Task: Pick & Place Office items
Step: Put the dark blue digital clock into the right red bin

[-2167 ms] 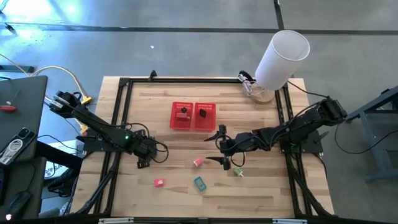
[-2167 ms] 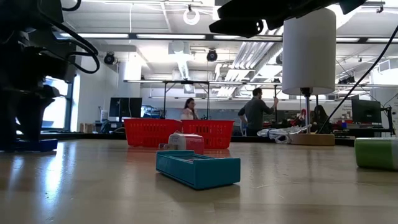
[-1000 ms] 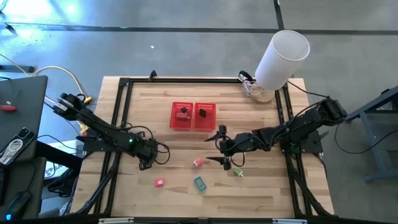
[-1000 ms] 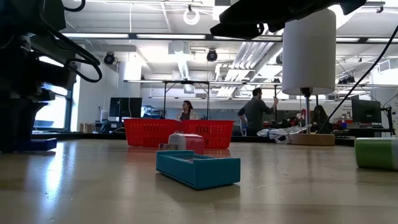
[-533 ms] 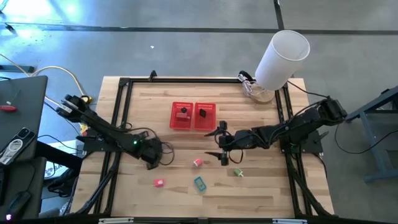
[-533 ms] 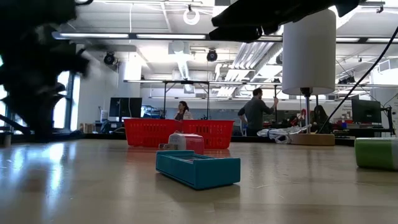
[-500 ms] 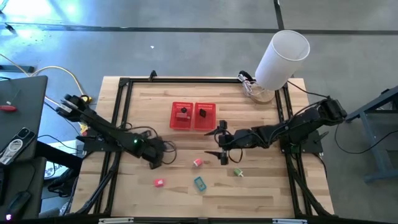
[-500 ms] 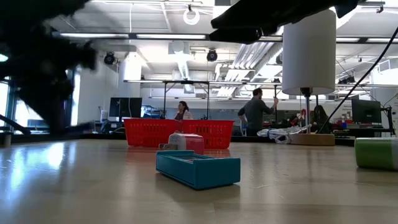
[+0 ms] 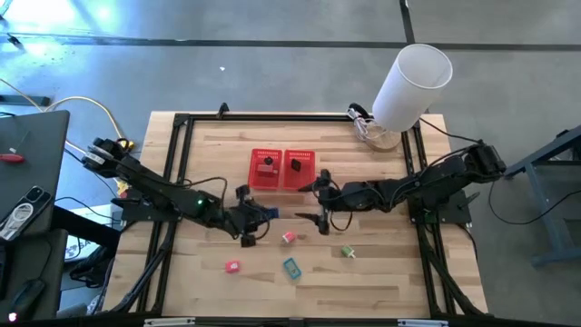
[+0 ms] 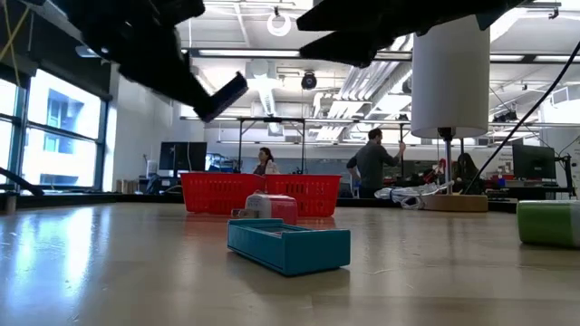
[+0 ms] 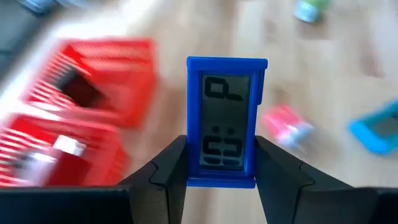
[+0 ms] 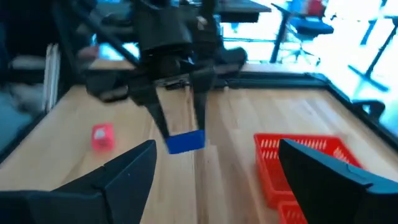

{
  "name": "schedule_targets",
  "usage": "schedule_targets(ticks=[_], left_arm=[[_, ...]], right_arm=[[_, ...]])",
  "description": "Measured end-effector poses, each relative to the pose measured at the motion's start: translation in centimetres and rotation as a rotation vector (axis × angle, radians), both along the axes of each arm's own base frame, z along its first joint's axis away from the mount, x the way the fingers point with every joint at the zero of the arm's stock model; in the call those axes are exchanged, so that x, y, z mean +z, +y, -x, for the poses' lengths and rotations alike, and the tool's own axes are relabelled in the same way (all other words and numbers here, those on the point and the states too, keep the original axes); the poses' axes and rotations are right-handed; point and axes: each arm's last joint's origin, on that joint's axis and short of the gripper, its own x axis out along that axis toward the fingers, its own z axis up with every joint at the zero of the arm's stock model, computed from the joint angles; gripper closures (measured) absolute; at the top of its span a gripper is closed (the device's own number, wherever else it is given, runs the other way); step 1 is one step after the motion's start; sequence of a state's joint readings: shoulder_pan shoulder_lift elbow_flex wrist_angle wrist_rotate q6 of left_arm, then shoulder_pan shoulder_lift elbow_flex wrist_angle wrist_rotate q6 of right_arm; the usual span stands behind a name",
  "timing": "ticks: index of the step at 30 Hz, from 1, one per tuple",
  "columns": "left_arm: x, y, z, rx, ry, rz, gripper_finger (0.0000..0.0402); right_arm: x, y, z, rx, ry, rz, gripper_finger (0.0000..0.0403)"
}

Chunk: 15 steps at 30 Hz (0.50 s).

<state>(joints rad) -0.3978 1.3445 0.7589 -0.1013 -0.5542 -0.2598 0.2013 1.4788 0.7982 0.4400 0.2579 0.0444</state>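
- Blue plastic item (image 11: 227,121), small flat rectangle w/ a grey display-like face; likely light, stiff, smooth-sided.
- Left gripper (image 9: 257,217) partly closed, pinches its two long edges at one end; grip looks apt, slip possible.
- Held above table, just near-left of red basket (image 9: 282,170); long axis runs out past fingertips.
- Right gripper (image 9: 322,202) wide open, empty, beside basket's right.

Your left gripper (image 9: 257,218), clamped on the blue item (image 9: 271,214), sits just short of the red basket (image 9: 282,170), with open wood between them. The right gripper (image 9: 322,202) hangs wide open beside that path, close by. Past it, the pale pink piece (image 9: 289,237), teal tray (image 9: 291,267) and green item (image 9: 348,252) lie on the nearer boards.
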Motion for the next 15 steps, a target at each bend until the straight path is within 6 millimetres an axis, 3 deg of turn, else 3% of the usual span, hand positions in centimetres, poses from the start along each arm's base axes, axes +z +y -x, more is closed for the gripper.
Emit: schedule_targets(ticks=[8,15], left_arm=[[0.9,1.0,-0.4,0.212,-0.090,-0.294,0.0263],[-0.3,0.5,-1.8,0.229,-0.092,-0.408,0.0263]], right_arm=[[-0.4,-2.1,-0.2,-0.141,0.013,-0.372,0.0078],[-0.7,-3.8,-0.3,-0.232,0.012,-0.485,0.0078]])
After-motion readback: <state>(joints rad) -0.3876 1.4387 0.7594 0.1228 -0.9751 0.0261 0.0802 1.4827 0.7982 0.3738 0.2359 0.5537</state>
